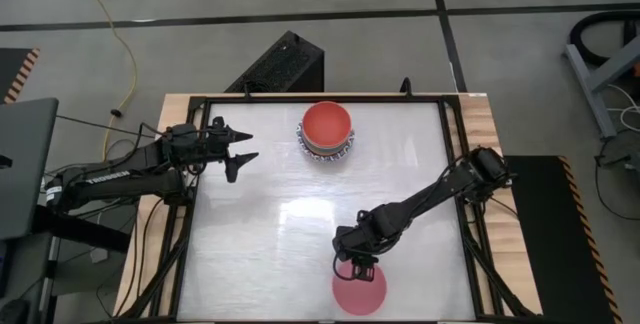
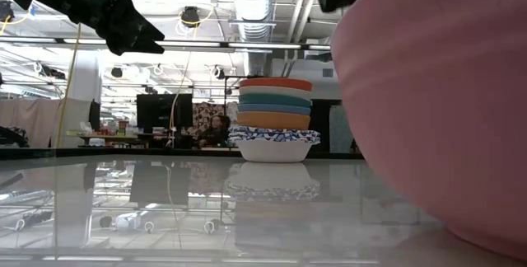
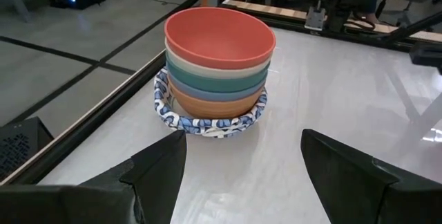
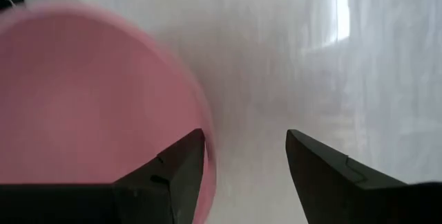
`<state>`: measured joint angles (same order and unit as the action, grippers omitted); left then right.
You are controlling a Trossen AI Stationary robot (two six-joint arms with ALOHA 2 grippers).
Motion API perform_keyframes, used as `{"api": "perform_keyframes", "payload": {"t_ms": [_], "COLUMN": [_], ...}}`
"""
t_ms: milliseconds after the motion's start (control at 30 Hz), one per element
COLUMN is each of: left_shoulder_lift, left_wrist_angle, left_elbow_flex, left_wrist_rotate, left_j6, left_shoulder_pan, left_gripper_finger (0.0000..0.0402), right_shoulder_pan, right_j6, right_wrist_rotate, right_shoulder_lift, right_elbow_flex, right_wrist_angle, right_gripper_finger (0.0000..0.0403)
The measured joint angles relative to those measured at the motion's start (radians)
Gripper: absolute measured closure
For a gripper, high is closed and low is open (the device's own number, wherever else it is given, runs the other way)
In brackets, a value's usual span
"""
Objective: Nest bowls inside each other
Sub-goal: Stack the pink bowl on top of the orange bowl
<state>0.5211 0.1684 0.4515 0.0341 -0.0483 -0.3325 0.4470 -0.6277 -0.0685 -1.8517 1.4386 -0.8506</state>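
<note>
Near the far edge of the glossy white table (image 1: 280, 254), about midway along it, we see a nested stack of small round bowls (image 1: 327, 131): a red-orange bowl (image 3: 219, 36) on top, then cream, teal, blue and orange ones, all seated in a white bowl with a blue patterned rim (image 3: 207, 121). We cannot tell whether more patterned bowls lie beneath it. Well apart from the stack, at the near edge of the table, rests a single plain pink bowl (image 1: 359, 289), upright and alone. Directly over its far rim we find the right gripper (image 4: 245, 156), jaws about half open; one finger is inside the rim and the other outside it, and nothing is clamped. Toward the far left corner of the table hangs the left gripper (image 1: 243, 147), raised above the surface, pointing at the stack, its jaws partly open and empty.
</note>
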Motion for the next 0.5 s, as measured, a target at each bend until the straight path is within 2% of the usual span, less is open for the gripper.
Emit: {"api": "perform_keyframes", "payload": {"t_ms": [167, 267, 367, 500], "left_shoulder_lift": [0.002, 0.002, 0.002, 0.002], "left_wrist_angle": [0.001, 0.001, 0.000, 0.000], "left_elbow_flex": [0.000, 0.000, 0.000, 0.000], "left_wrist_rotate": [0.000, 0.000, 0.000, 0.000], "left_j6": [0.000, 0.000, 0.001, 0.000], "left_shoulder_pan": [0.000, 0.000, 0.000, 0.000], "left_gripper_finger": [0.0127, 0.0127, 0.0127, 0.0127], "right_shoulder_pan": [0.003, 0.003, -0.012, -0.048], "right_j6": [0.000, -0.008, -0.008, 0.007], "right_wrist_rotate": [-0.066, -0.061, -0.064, -0.112], "right_shoulder_lift": [-0.001, -0.003, -0.002, -0.002], "right_elbow_flex": [-0.067, -0.082, -0.079, -0.079], "right_wrist_angle": [0.068, 0.056, 0.038, 0.013], "right_gripper_finger": [0.0180, 0.0198, 0.0251, 0.0364]}}
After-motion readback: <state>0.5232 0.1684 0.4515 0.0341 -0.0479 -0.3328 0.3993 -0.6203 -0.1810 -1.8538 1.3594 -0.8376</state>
